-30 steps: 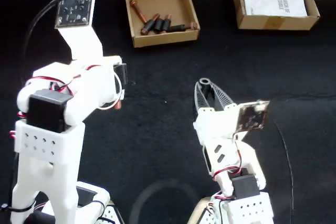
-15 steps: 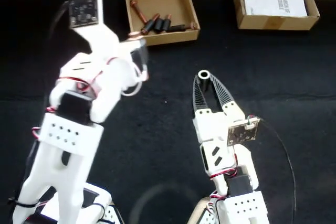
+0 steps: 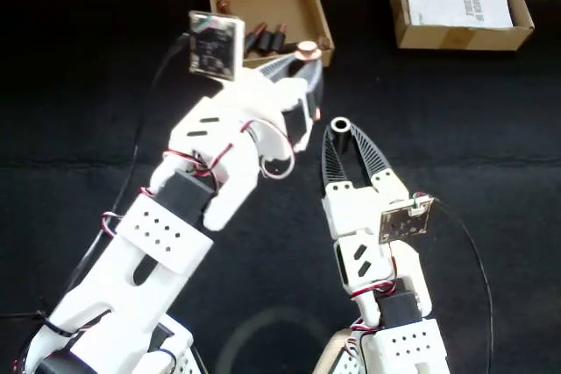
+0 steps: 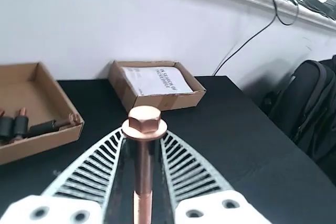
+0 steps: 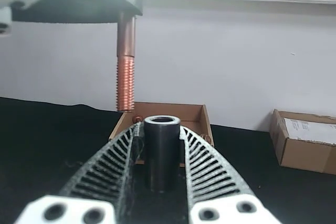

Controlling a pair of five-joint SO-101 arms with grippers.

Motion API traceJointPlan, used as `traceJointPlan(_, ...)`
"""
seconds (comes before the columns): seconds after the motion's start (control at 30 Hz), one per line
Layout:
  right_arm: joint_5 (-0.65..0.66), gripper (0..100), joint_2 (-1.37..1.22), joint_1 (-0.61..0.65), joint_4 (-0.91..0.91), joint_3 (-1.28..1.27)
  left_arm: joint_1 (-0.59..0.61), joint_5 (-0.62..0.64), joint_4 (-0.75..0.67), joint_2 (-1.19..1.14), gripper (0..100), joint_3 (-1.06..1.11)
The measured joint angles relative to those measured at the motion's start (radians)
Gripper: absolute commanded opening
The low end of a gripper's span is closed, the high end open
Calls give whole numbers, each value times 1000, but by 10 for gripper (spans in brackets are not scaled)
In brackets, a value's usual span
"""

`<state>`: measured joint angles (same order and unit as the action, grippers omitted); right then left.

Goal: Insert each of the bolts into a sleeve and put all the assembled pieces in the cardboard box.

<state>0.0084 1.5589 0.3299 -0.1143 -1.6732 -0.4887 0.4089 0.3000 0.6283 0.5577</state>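
The left fingers [image 4: 94, 169] are clenched on a copper-coloured bolt [image 4: 140, 171]. Its flanged hex head sits at their tips, and its smooth shank turns to thread at the free end. The right fingers [image 5: 113, 166] grasp a short black sleeve [image 5: 162, 150] upright, bore open. Both hang over the tabletop [image 3: 491, 129] just in front of the cardboard box [image 3: 272, 2], the bolt nearer it.
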Motion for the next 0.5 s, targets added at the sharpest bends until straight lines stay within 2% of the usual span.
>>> traceJointPlan(0.3, -52, 8, 0, 0, 40, 0, -68, -26, -12, 0, 9, 0)
traceJointPlan(0.5, -52, 8, 0, 0, 40, 0, -66, -26, -98, -57, 9, -18)
